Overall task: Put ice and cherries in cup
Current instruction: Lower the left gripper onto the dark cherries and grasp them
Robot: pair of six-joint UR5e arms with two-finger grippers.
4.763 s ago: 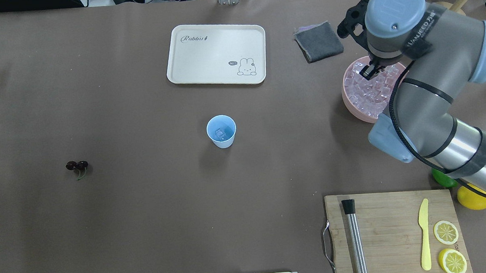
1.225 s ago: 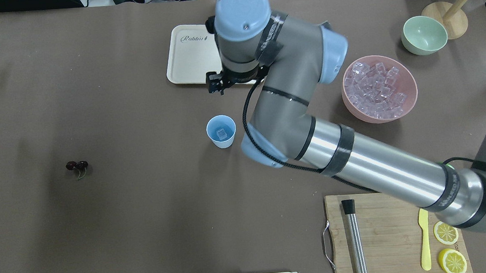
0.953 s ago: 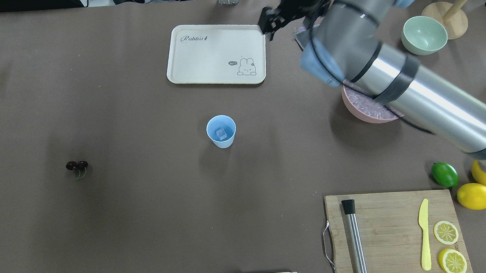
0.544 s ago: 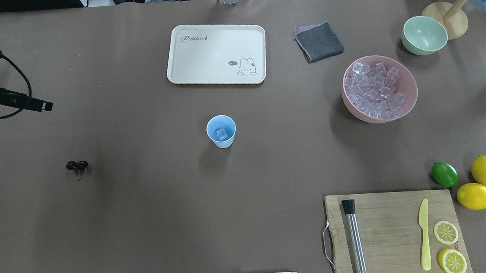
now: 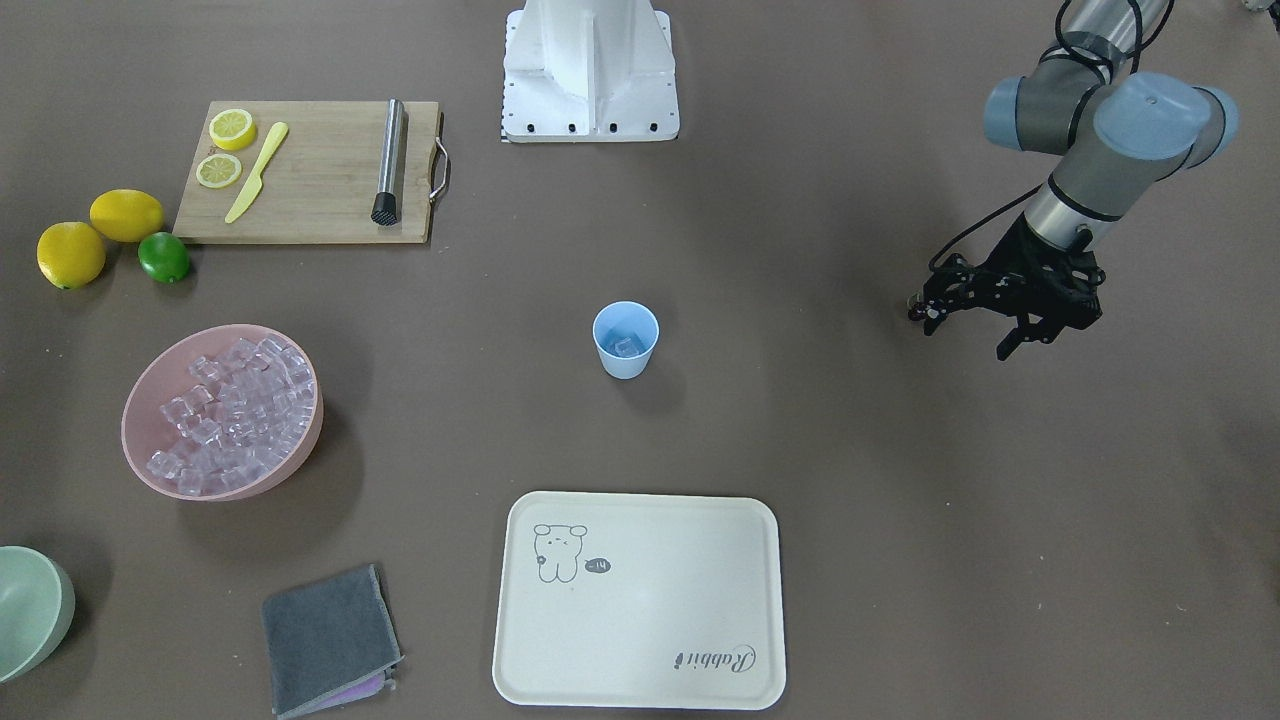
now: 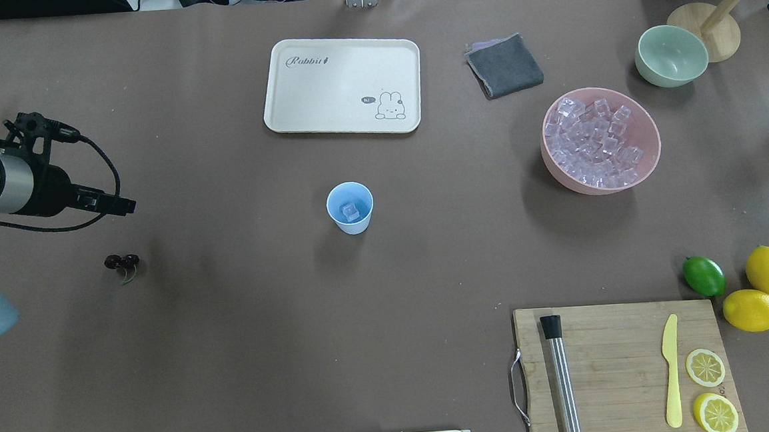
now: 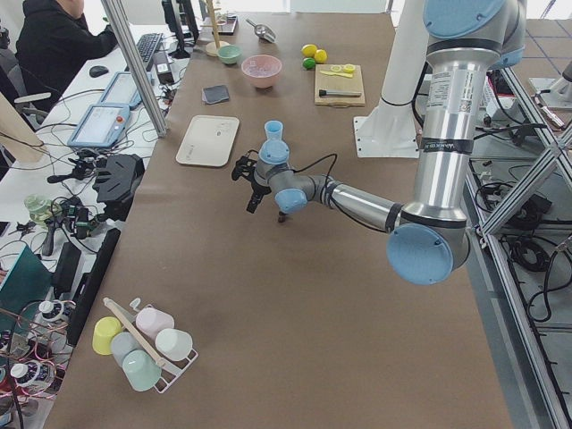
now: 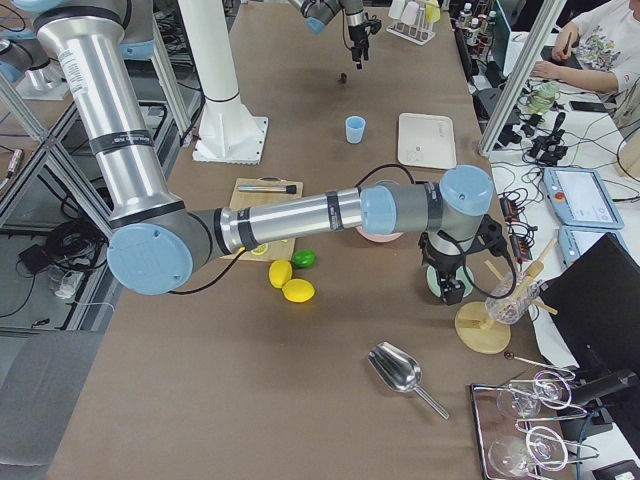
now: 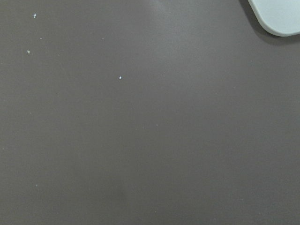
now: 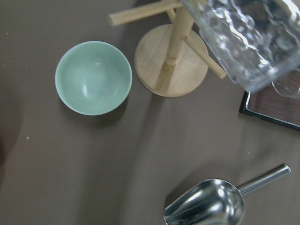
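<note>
One ice cube (image 6: 350,211) lies in the cup (image 6: 353,227), centre of the surface (image 6: 246,358); cherries (image 6: 121,261) rest near its left edge. Left fingers (image 6: 123,206), right fingers (image 8: 453,293): spacing cannot be told.

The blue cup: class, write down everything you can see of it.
The cup is a small light-blue tumbler, plastic-looking, tapered toward its base, without a handle. It stands upright near the middle of the brown table, apart from everything else. Clear ice lies at its bottom; it is far from full.
</note>
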